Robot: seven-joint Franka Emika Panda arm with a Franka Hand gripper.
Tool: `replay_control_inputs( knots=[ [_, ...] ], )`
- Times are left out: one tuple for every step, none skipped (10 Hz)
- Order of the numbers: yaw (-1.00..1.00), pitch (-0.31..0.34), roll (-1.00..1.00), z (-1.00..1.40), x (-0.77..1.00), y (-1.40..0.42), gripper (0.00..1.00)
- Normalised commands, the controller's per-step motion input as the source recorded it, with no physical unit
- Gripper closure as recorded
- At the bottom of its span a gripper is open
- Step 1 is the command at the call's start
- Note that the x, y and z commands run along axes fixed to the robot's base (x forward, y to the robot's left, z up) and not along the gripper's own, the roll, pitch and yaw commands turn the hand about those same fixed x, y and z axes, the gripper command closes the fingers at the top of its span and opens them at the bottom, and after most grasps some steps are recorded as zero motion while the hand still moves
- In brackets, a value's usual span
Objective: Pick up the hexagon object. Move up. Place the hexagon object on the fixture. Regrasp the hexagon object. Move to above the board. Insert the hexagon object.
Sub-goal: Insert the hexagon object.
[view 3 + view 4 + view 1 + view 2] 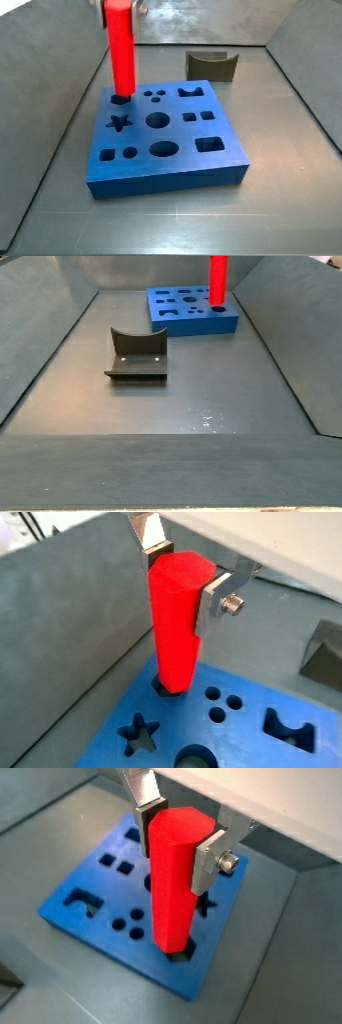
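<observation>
Item: glossy bright red hexagonal prism peg (178,622), rigid plastic by the look of it, probably light and slick-faced. You find it upright, its lower end just above a hole at a corner of the thick blue rectangular board with shaped cutouts (167,150); in a side view that corner lies far left. How close it is you cannot tell. The parallel-jaw gripper (179,830) stands over the board, its silver plate fingers (218,599) closed on the peg's upper end, flat against opposite faces. Hold there, on the flats, never the edges, since a smooth peg may twist. The dark notched fixture (135,354) stands well apart, unoccupied.
</observation>
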Motion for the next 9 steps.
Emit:
replay_control_inputs(
  knots=[
    [0.0,-0.021,-0.02,0.0,0.0,0.0,1.0],
    [0.0,-0.036,-0.03,-0.21,0.03,-0.01,1.0],
    [-0.26,-0.041,-0.15,-0.58,-0.11,-0.28,1.0],
    [-0.44,-0.099,-0.18,-0.51,-0.16,-0.24,1.0],
    [-0.28,-0.144,-0.13,-0.18,-0.09,-0.13,1.0],
    [0.0,-0.004,0.0,0.0,0.0,0.0,1.0],
    [-0.71,-0.027,-0.24,-0.42,-0.21,0.0,1.0],
    [-0.85,-0.023,-0.23,-0.47,-0.09,0.0,1.0],
    [0.0,0.0,0.0,-0.02,-0.06,0.02,1.0]
  ],
)
